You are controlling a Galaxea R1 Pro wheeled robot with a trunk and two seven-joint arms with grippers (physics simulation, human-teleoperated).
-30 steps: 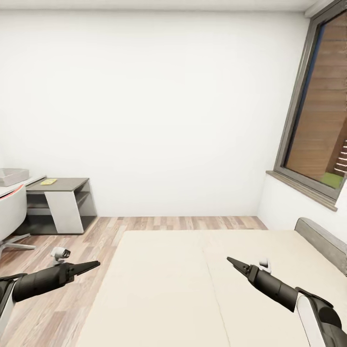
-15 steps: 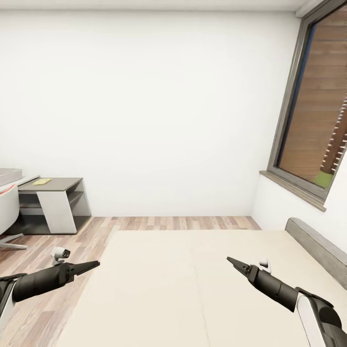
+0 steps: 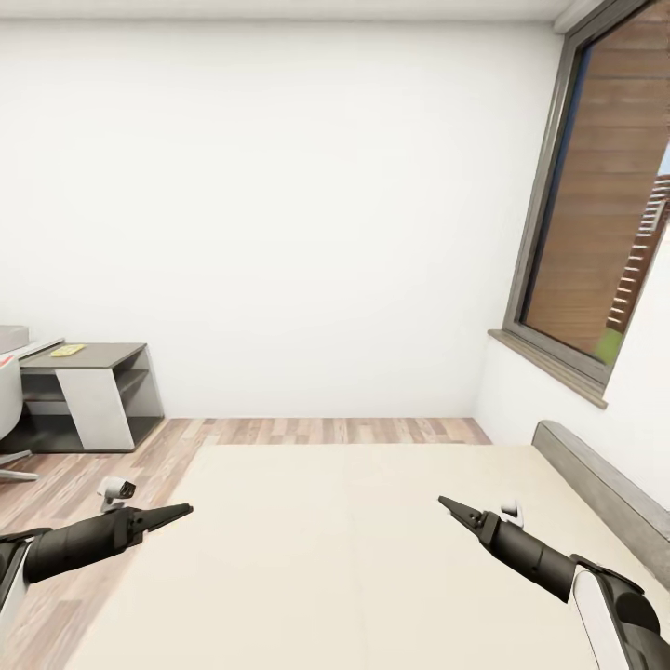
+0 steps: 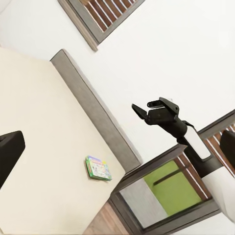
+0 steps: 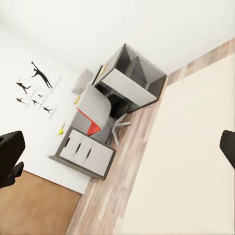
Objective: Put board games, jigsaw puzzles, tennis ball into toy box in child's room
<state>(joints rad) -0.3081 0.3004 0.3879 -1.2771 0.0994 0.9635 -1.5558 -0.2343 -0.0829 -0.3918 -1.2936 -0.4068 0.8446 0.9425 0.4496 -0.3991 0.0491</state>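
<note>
The bed with its beige mattress spreads out below me, grey headboard at the right. A green-and-white board game lies flat on the mattress close to the headboard. The table with its dark cabinet and white door stands far left by the wall, and a flat yellow item rests on top. A sliver of the grey toy box shows at the left edge, and the toy box also appears in the right wrist view. My left gripper and right gripper hover open over the bed, holding nothing.
A white chair with a red inner side stands at the desk. A grey drawer unit stands beside it, with a small yellow thing on top. Wood floor runs between bed and wall. A large window fills the right wall.
The whole picture has slid left as the camera moved right: the table and toy box moved toward the left edge, and more window shows. Both arms hold the same pose.
</note>
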